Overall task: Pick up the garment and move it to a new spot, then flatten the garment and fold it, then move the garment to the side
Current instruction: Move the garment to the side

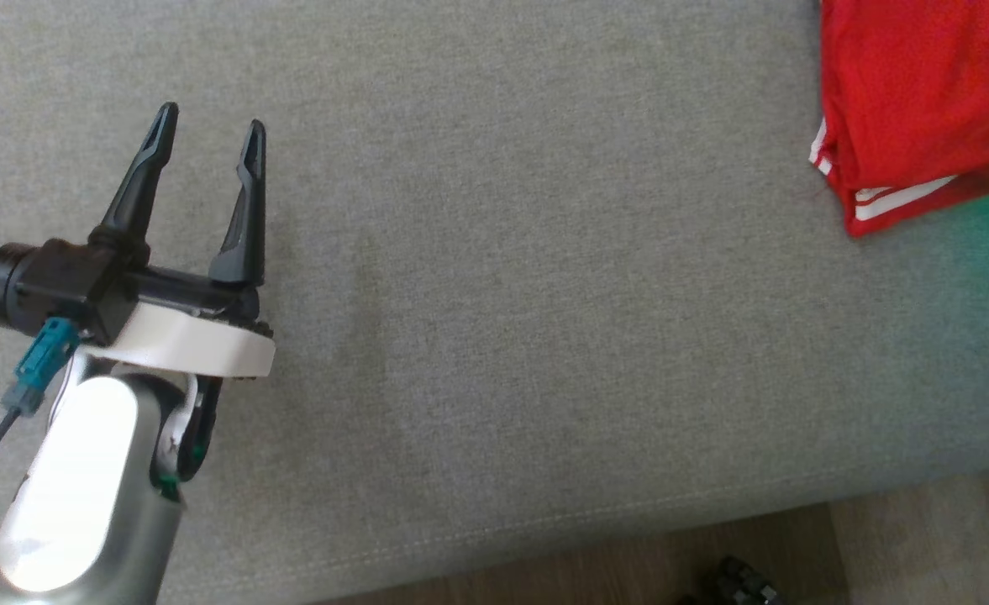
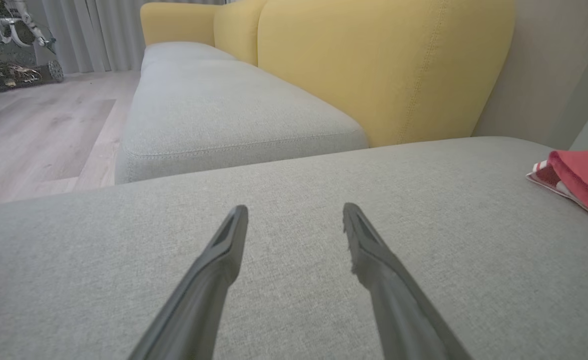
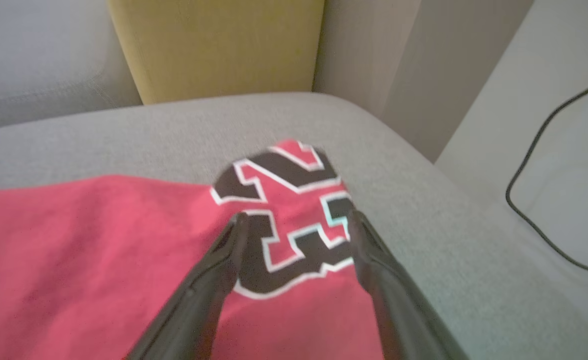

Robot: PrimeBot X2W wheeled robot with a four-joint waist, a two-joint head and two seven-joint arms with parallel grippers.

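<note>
The garment (image 1: 923,92) is red with white stripes and lies folded at the far right of the grey cushion (image 1: 494,252). From the left wrist view the garment (image 2: 581,180) shows at the right edge. The right wrist view looks down on the garment (image 3: 124,260) and its black-and-white print. My right gripper (image 3: 294,217) hovers over that print, open, with nothing between its fingers. My left gripper (image 1: 208,139) stands open above bare cushion at the left, far from the garment; its fingers (image 2: 234,235) are spread wide.
A yellow backrest (image 2: 373,65) rises behind the cushion, with another grey seat (image 2: 214,110) beyond. The cushion's front edge runs along the bottom of the head view, wooden floor (image 1: 628,563) below it. A black cable (image 3: 533,200) lies to the right of the cushion.
</note>
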